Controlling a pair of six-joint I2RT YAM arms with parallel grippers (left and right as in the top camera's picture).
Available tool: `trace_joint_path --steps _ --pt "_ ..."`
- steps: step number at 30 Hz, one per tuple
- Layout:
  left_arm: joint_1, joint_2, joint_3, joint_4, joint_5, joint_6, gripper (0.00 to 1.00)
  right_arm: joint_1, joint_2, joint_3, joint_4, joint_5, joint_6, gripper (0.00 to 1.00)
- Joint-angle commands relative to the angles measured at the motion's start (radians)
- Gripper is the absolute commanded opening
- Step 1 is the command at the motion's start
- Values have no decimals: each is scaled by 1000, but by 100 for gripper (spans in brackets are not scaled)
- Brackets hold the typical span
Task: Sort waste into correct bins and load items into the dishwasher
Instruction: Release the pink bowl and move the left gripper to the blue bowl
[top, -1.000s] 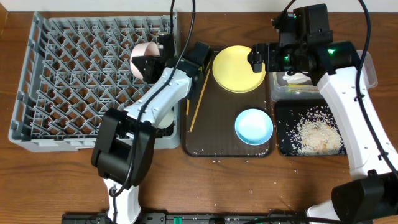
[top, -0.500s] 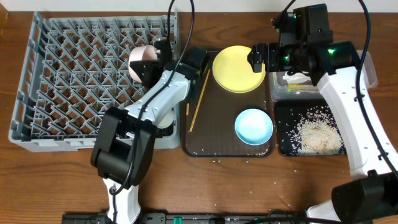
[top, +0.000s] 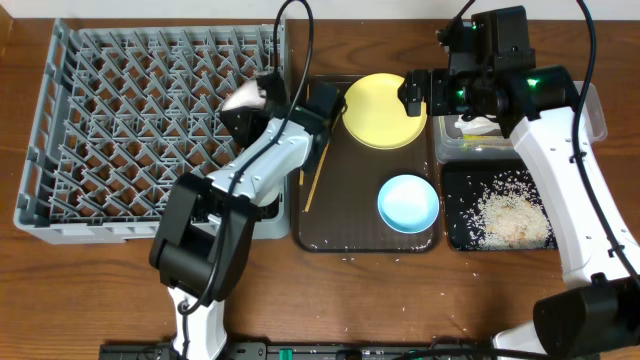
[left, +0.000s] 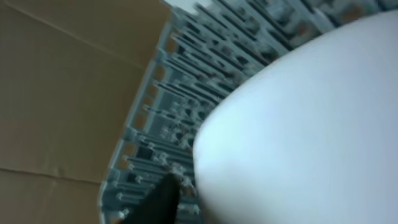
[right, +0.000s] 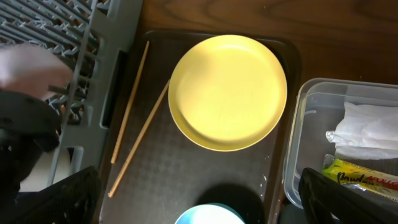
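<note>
Overhead first: found the left gripper (top: 258, 98) letting go of the white bowl (top: 240, 97), tipped on its side above the right-hand rows of the grey dish rack (top: 120, 120). Saw the right gripper (top: 413, 92) hanging over the right edge of the yellow plate (top: 380, 112) on the brown tray (top: 340, 232), well apart from that bowl. Noted two chopsticks (top: 318, 160) along the tray's left side and the light blue bowl (top: 408, 202) toward its front. Spotted rice (top: 510, 215) strewn in the black tray (top: 455, 232), with the clear tub (top: 592, 112) just behind it.

From the left wrist, made out little beyond the white bowl (left: 311, 124) filling the right of the view, close against one dark finger (left: 163, 198), with the dish rack (left: 168, 93) blurred beyond.

From the right wrist, saw the fingers (right: 68, 196) spread wide and gripping nothing. Found the yellow plate (right: 227, 93) directly below and untouched, the chopsticks (right: 140, 134) to its left, and the napkin (right: 367, 127) and wrapper (right: 364, 177) lying inside the clear tub (right: 297, 143).
</note>
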Motion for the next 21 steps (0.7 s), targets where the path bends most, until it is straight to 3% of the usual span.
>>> trace_joint_path --steps 1,9,15,21 --pt "-15 0 -2 -18 137 5 38 0 -11 14 -2 2 0 99" --pt "-18 -96 11 -33 381 11 55 0 -11 14 -2 2 0 99" --pt "-18 -235 18 -24 687 19 66 0 -11 14 -2 2 0 99" --pt "-18 -320 18 -13 1089 -164 69 0 -11 14 -2 2 0 99"
